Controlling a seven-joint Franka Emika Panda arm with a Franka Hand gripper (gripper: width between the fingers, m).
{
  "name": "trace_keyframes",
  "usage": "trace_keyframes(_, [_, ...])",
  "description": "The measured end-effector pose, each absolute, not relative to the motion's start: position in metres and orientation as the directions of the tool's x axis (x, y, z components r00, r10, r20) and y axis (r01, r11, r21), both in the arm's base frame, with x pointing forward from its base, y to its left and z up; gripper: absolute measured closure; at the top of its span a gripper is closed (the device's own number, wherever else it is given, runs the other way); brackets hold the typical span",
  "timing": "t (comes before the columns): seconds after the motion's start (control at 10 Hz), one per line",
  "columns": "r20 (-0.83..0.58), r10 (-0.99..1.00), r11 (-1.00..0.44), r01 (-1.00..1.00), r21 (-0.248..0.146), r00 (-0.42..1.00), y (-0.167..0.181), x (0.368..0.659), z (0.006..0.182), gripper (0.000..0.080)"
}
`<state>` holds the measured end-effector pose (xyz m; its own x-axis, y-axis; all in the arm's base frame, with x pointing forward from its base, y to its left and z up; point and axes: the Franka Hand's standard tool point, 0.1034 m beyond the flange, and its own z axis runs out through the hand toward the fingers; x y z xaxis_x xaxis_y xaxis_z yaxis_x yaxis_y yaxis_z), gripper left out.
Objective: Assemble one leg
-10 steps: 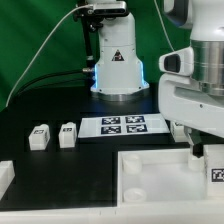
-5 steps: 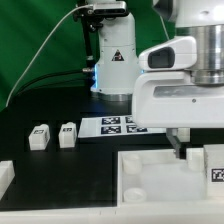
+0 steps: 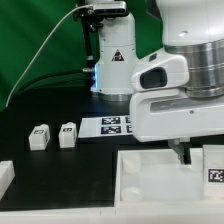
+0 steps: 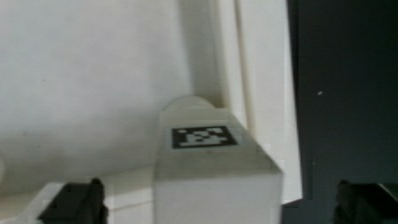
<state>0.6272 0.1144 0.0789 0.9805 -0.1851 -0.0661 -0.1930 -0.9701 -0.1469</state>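
Since half a second ago the arm has swung further toward the exterior view's left, now hiding more of the marker board [image 3: 112, 125]. Nearest, the white tray [image 3: 150, 180] fills the foreground; a tagged leg [image 4: 217, 150] stands on it directly under the gripper [image 4: 222, 200], whose fingers are spread wide to either side, clasping nothing. Farther back on the left, two more legs [image 3: 53, 136] sit untouched. Risk, as I judge it: an off-centre descent could knock the leg over.
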Motion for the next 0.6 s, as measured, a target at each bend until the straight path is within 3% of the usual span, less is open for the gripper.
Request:
trace_keyframes(0.4, [-0.056,-0.190,-0.974,-0.195,-0.114,0.980,0.1204,0.6273,0.0740,0.0175])
trace_keyframes(0.6, [-0.060,-0.216,-0.969,-0.222,-0.112,0.974,0.1197,0.6271,0.0736,0.0443])
